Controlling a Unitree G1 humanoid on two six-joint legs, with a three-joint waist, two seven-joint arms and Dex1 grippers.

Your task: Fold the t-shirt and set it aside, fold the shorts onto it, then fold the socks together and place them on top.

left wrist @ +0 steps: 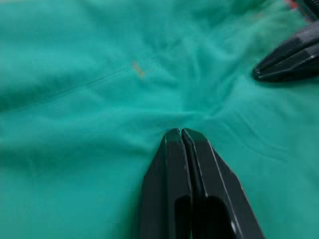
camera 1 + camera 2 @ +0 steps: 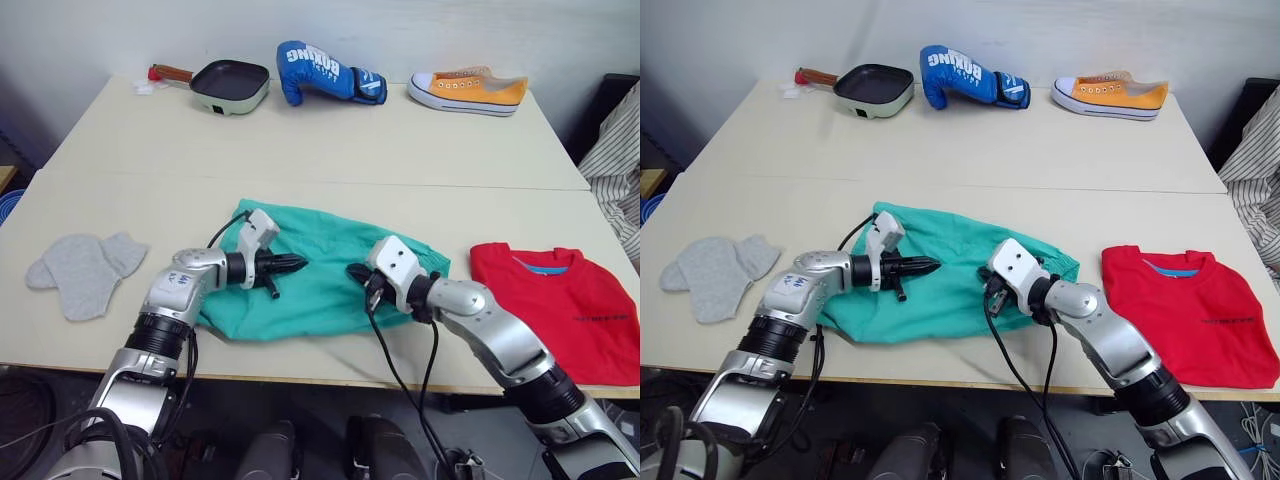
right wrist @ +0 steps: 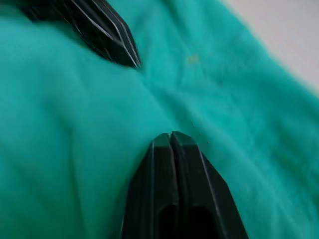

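**Both jaws closed over the shorts**

Shorts (image 2: 320, 280) lie mid-tabletop (image 2: 330, 150) near its front edge. Left gripper (image 1: 180, 133) and right gripper (image 3: 170, 135), jaws fully closed on nothing, tips against the fabric, face each other. T-shirt (image 2: 570, 300) folded right; socks (image 2: 85, 268) left, bare tabletop behind.

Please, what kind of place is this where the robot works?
Probably a robot test room, not a home. On two plain tables pushed together lie unrelated practice items: a boxing glove, a yellow sneaker and a small pan, beside the shorts, the t-shirt and the socks.
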